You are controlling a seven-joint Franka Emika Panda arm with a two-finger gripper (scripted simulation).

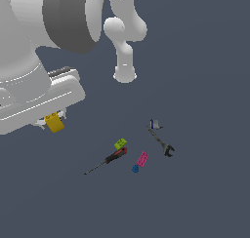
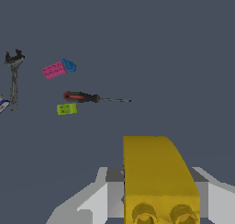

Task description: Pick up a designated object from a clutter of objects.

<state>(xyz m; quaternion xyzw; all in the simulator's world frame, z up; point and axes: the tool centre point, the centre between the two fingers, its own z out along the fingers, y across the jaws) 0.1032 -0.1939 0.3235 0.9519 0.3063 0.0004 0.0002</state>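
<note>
The yellow-orange studded brick (image 1: 54, 123) (image 2: 156, 177) hangs in the air, clamped between the fingers of my gripper (image 1: 52, 119) (image 2: 158, 195), which is shut on it. It is lifted well above the floor, toward the exterior view's left, away from the rest of the clutter. The fingertips show beside the brick in the wrist view. The arm's large white body hides most of the hand in the exterior view.
On the floor lie a lime-green brick (image 1: 120, 144) (image 2: 67, 109), a red-and-black screwdriver (image 1: 110, 160) (image 2: 85, 98), a pink brick (image 1: 142, 159) (image 2: 54, 70), a small blue piece (image 1: 135, 168) (image 2: 69, 65), a dark wrench (image 1: 162, 143) (image 2: 13, 81) and a small grey piece (image 1: 155, 125) (image 2: 2, 103).
</note>
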